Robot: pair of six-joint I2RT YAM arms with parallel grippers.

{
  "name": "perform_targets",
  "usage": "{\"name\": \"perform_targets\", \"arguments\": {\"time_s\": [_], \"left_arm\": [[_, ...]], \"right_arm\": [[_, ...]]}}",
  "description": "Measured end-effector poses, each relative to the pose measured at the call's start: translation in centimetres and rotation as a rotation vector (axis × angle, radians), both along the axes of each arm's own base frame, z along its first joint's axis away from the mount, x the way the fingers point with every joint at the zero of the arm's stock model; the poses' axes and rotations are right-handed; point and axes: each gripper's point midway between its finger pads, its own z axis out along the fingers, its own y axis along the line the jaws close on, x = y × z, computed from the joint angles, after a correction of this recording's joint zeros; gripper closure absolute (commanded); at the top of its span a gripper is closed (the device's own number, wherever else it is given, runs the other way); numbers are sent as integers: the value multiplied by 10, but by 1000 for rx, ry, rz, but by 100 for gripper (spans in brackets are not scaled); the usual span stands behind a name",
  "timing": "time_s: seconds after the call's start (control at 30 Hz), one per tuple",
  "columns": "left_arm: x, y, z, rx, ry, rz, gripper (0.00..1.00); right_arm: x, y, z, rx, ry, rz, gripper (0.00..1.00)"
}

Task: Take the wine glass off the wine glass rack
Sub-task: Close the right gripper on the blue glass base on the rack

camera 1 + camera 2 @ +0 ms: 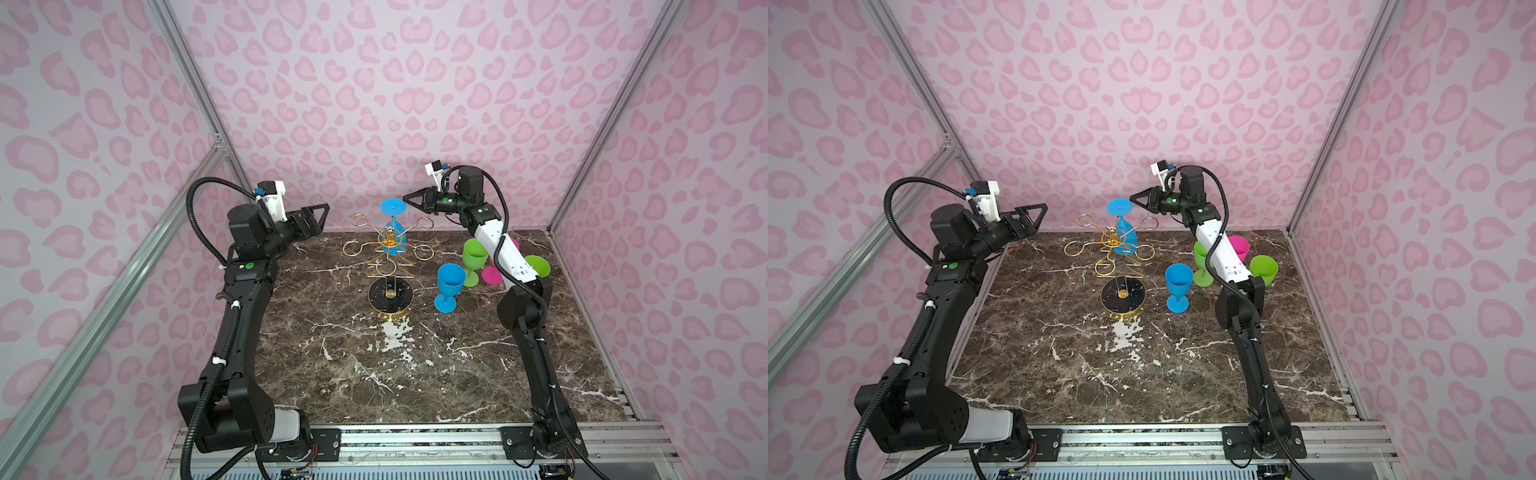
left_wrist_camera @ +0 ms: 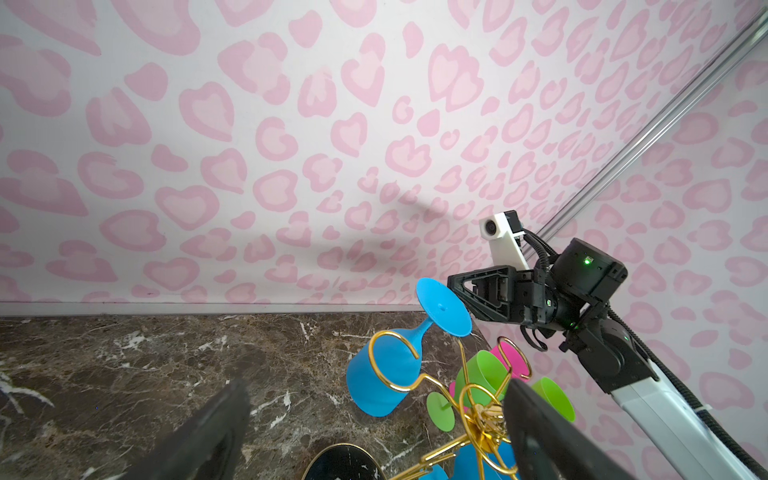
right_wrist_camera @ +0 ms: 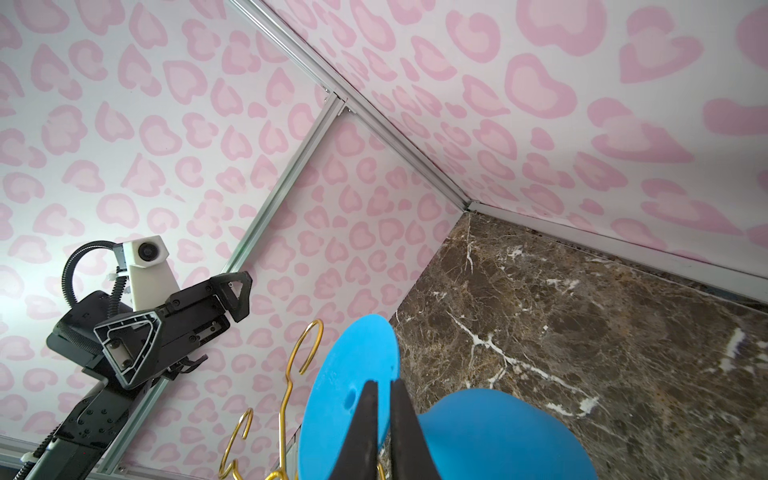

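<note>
The gold wire wine glass rack (image 1: 380,297) (image 1: 1113,297) stands mid-table on its round black base. A blue wine glass (image 1: 392,206) (image 1: 1120,206) hangs upside down from a far arm, foot disc uppermost. My right gripper (image 1: 405,199) (image 1: 1133,198) (image 3: 384,384) is shut on the rim of that foot disc (image 3: 349,374), one finger on each face. The glass's bowl (image 2: 374,374) still hangs behind the rack's wire loops (image 2: 486,415). My left gripper (image 1: 322,212) (image 1: 1038,212) (image 2: 380,386) hovers open to the left of the rack's top, holding nothing.
Several plastic wine glasses stand upright to the right of the rack: a blue one (image 1: 449,286), two green ones (image 1: 473,257) (image 1: 538,266) and a pink one (image 1: 492,274), partly under my right forearm. The patterned back wall is close behind the rack.
</note>
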Motion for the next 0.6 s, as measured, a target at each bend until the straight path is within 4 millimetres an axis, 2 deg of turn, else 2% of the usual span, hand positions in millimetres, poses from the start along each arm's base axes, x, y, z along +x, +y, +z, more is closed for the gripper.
{"name": "perform_targets", "arguments": {"time_s": [0.1, 0.17, 0.33, 0.6], "left_arm": [[0, 0, 1, -6, -1, 1, 3], [0, 1, 1, -6, -2, 2, 3], [1, 1, 0, -9, 2, -1, 3], [1, 2, 0, -16, 6, 1, 3]], "right_arm": [[0, 0, 0, 3, 10, 0, 92], [-1, 0, 0, 8, 23, 2, 81], [-2, 0, 1, 8, 30, 7, 66], [-4, -7, -5, -32, 41, -2, 65]]}}
